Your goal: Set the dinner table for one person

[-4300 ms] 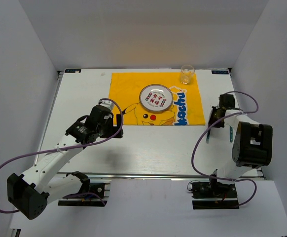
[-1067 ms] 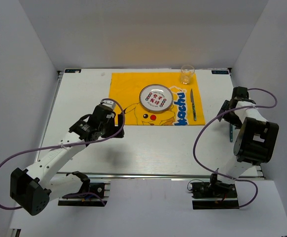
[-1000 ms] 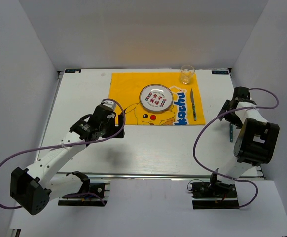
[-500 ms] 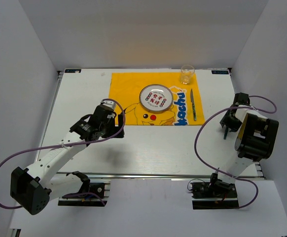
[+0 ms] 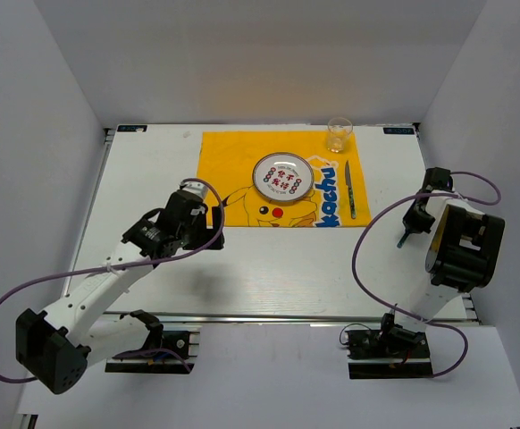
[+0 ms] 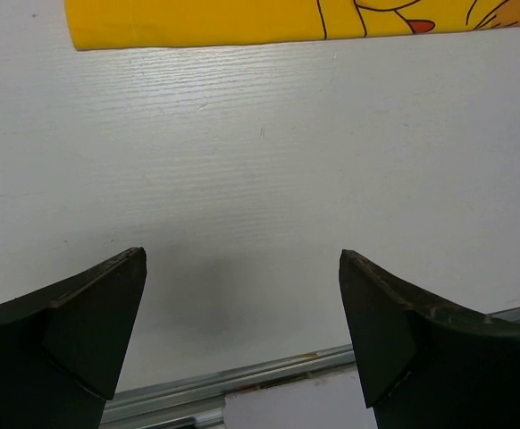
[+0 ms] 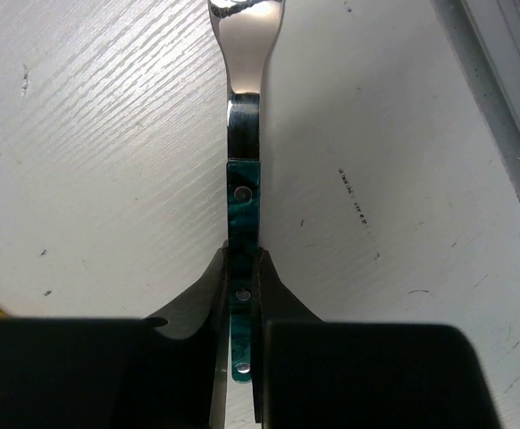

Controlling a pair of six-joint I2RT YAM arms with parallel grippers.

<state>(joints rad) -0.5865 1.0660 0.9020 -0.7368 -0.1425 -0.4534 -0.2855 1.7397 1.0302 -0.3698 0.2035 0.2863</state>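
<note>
Over the right side of the large white rectangular desk (image 5: 278,268), well clear of the yellow cartoon-printed cloth mat (image 5: 233,152), my right hand (image 7: 242,277) is clenched on a green-handled metal utensil (image 7: 244,192). Both fingers pinch the riveted handle near its end, so the bright neck and head project straight ahead of me. The head is cut off at the frame edge; fork or spoon, I cannot tell. Nor can I tell whether its head touches the desk.

Reason for the end grip, as I judge it: the working end stays free and the piece can be laid flat without my fingers fouling the surface.

Setting so far:
- round white plate with red characters (image 5: 281,176) sits on the mat, centred.
- small clear glass (image 5: 338,134) stands at the mat's far right corner.
- dark-handled table knife (image 5: 351,189) lies along the mat's right edge, lengthwise, apart from the plate.

The knife occupies the right side, so the open slot for this utensil looks to be left of the plate, or just beside the knife if it is a spoon.

My left hand (image 6: 242,331) is released, jaws wide, grasping nothing, above bare desk near the mat's near left corner. Likely waiting there to receive or place on that side.
</note>
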